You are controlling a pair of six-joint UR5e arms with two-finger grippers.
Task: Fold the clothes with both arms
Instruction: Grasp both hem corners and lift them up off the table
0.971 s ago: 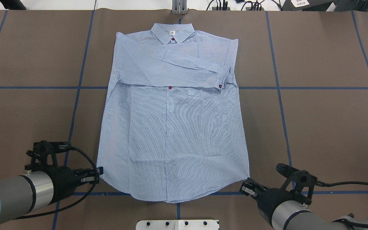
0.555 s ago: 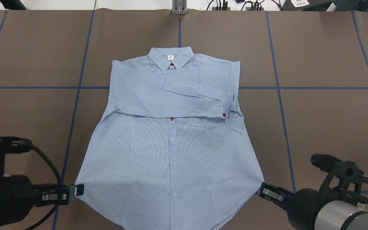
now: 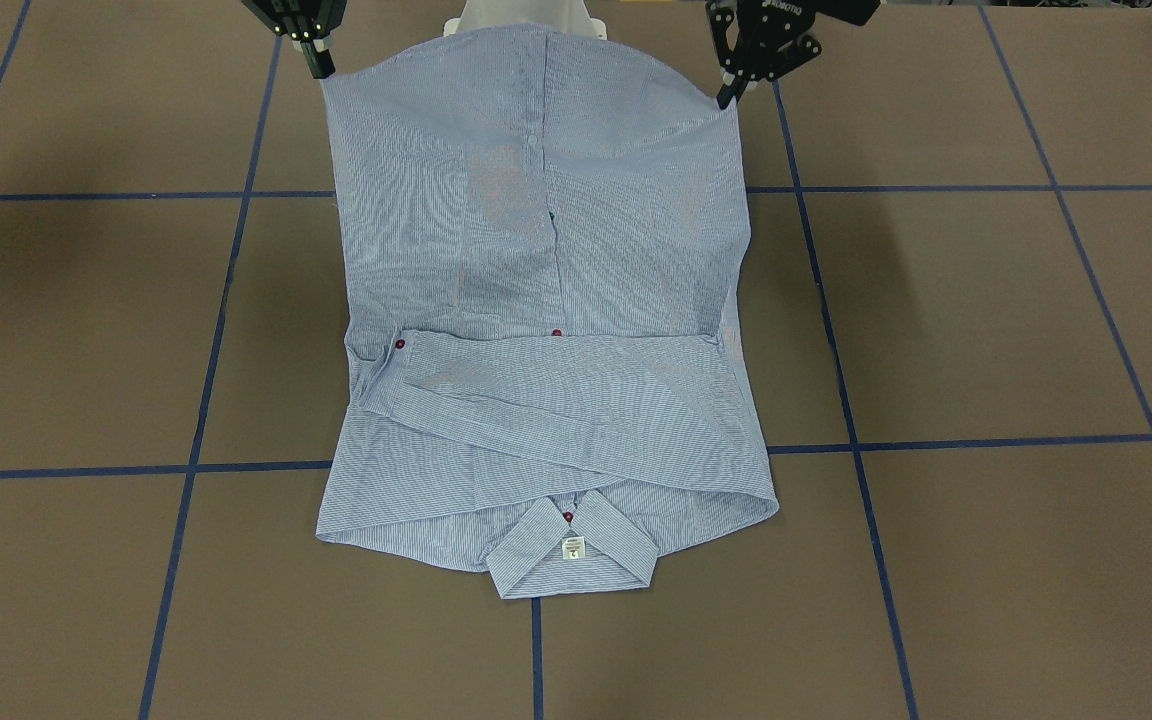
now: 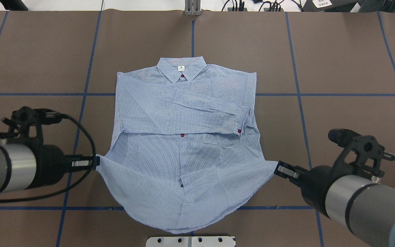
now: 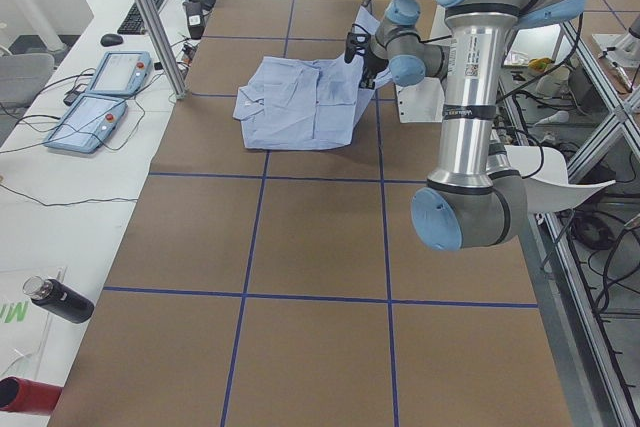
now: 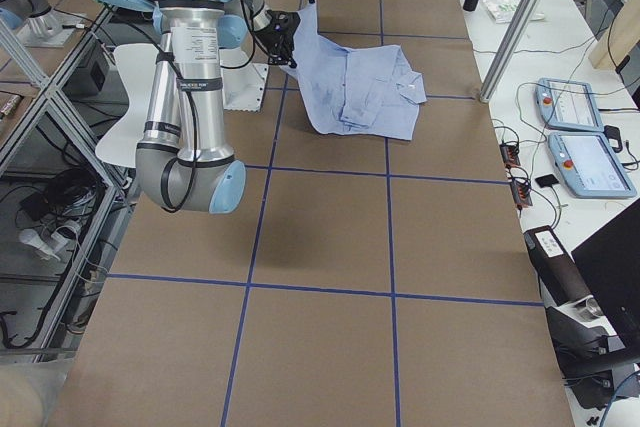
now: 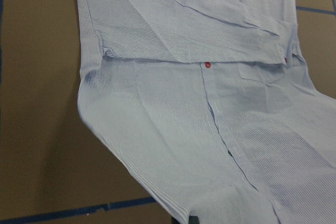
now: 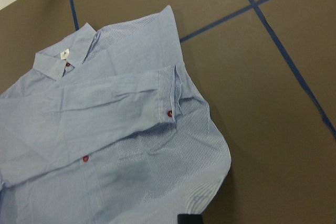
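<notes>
Blue-and-white striped shirt [image 4: 183, 113] lies front-up at approx. desk centre, collar [image 4: 181, 68] toward the far edge, hem [image 4: 180, 223] toward my base. Desk [image 4: 338, 61] has a brown cover w/ blue tape lines [image 4: 297, 96] in a grid.

Left end effector [image 4: 94, 163]: fingers closed down to cloth thickness on the shirt's bottom corner, my left side. Right end effector [image 4: 277, 169]: same condition, pinching the opposite bottom corner. Both corners are raised off the desk. The hem sags in a curve between them, near the white base plate [image 4: 190, 241]. Left arm [image 4: 9, 171] and right arm [image 4: 355, 202] enter low from either side, wrists roughly level w/ each other.

Upper half of the shirt rests flat on the desk. Both sleeves are folded across the chest. The top sleeve runs diagonally, and its cuff [image 4: 242, 124] w/ a red button sits close to the shirt's edge on my right side. A second red button [image 4: 182, 135] shows on the placket just below the sleeve edge. The chest pocket [image 4: 218, 141] lies just below the cuff.

Side views: lower half of the shirt slopes up from the desk to my end effectors. Wrist cams: cloth runs from the desk up to the bottom frame edge, fingers barely visible there.
</notes>
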